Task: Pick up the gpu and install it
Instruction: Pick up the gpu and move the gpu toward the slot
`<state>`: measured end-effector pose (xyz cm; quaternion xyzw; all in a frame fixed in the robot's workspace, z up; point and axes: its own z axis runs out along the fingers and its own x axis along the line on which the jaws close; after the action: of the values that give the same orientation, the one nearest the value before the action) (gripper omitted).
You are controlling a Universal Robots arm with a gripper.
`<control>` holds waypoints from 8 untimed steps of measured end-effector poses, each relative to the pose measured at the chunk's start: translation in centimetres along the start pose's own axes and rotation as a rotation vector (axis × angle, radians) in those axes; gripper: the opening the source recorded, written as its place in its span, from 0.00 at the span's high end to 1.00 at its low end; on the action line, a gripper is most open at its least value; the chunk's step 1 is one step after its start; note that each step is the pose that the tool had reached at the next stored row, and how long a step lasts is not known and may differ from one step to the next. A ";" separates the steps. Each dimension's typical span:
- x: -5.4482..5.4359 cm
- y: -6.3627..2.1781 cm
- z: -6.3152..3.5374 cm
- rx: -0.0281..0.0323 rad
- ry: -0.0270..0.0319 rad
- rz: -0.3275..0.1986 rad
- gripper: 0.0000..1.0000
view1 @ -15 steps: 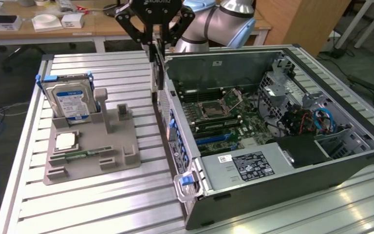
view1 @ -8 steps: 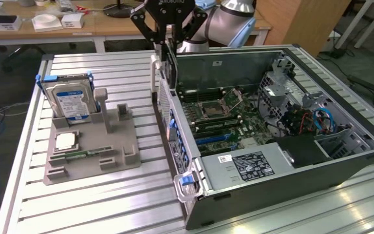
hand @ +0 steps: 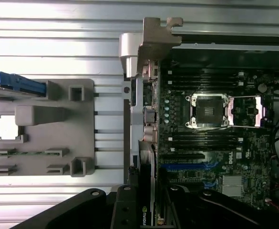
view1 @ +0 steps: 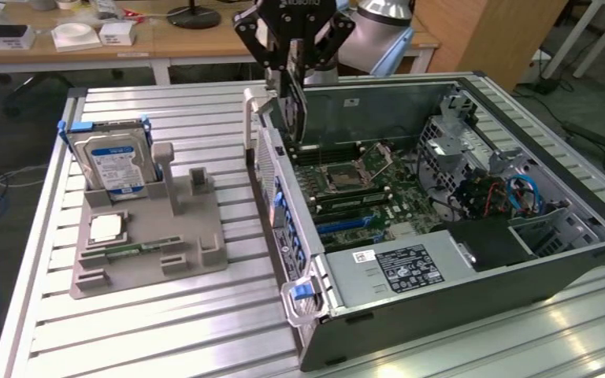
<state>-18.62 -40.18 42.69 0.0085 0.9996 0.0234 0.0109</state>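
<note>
The gpu [view1: 296, 110], a thin flat black card, hangs on edge from my gripper [view1: 297, 69], which is shut on its upper part. It hovers over the back corner of the open computer case [view1: 554, 264], well above the motherboard [view1: 371, 193] and close to the case's rear wall. In the wrist view the gpu [hand: 147, 167] appears edge-on between my gripper's [hand: 148, 202] black fingers, lined up along the rear edge of the motherboard [hand: 211, 143] near the blue slot [hand: 187, 167].
A grey fixture tray [view1: 192, 256] lies on the slatted table at the exterior view's left. It holds an upright blue-labelled hard drive [view1: 113, 161], a processor chip [view1: 106, 228] and a green memory stick [view1: 135, 250]. A desk with clutter stands behind.
</note>
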 end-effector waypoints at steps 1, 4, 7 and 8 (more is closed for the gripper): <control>-0.3 0.00 0.00 0.0000 0.0000 0.000 0.74; -1.1 0.02 0.02 0.0001 0.0000 0.002 0.74; -2.0 0.03 0.04 0.0001 0.0000 0.002 0.74; -2.2 0.04 0.05 0.0001 -0.0001 0.003 0.74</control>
<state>-16.38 -40.17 42.69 0.0100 0.9996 0.0233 0.0109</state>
